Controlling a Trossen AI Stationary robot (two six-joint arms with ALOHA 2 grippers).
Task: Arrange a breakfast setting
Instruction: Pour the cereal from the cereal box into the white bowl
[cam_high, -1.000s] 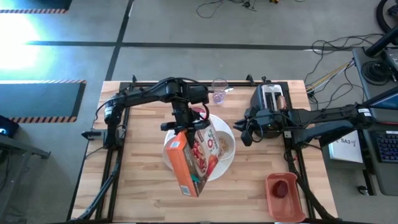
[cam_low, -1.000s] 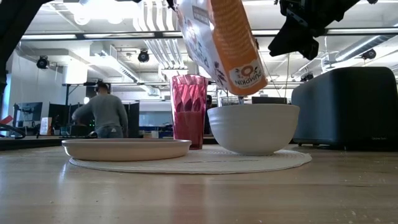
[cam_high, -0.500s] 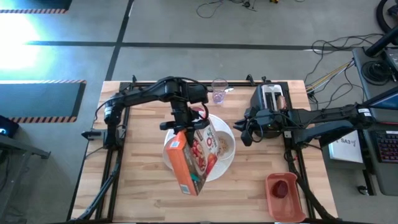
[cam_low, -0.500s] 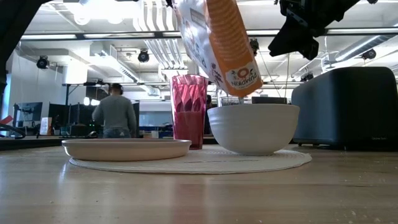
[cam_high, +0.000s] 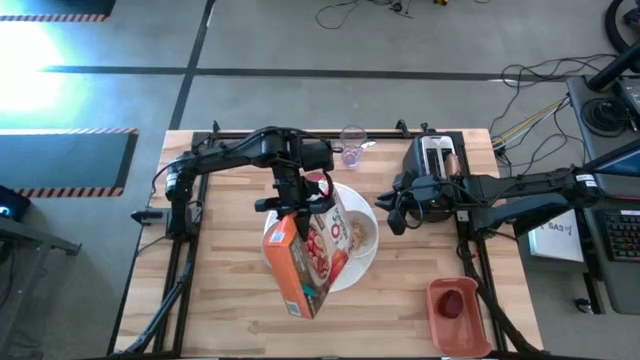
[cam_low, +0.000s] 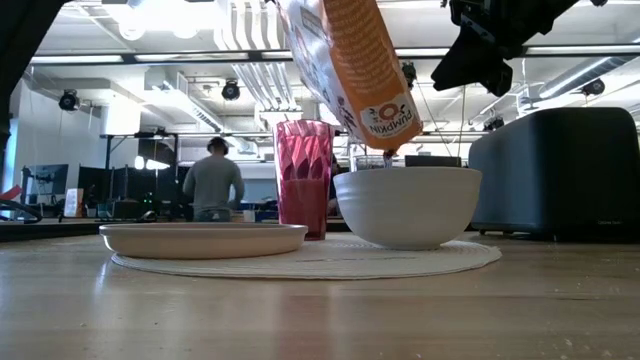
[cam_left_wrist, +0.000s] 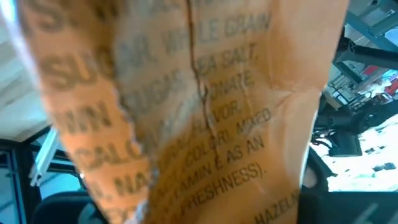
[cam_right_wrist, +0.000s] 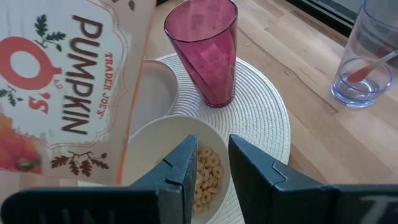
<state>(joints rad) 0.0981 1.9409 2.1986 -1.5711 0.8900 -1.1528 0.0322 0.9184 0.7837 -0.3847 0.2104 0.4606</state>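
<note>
Cereal box (cam_high: 305, 262) tipped over bowl (cam_high: 358, 236), clamped in left gripper (cam_high: 291, 204).
Right gripper (cam_high: 397, 212) waiting at 3 o'clock, fingers slightly parted, empty.

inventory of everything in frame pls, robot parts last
cereal box: 1, orange, held tilted above the bowl
bowl: 1, white, on the mat, cereal inside
plate: 1, white, on the mat beside the bowl
cup: 1, pink, on the mat
mat: 1, white, round, woven
glass: 1, clear, table's far edge
toaster: 1, dark, far right
tray: 1, pink, near right, red item inside
person: 1, background room
left gripper: holds the box
right gripper: open, above the bowl
</note>
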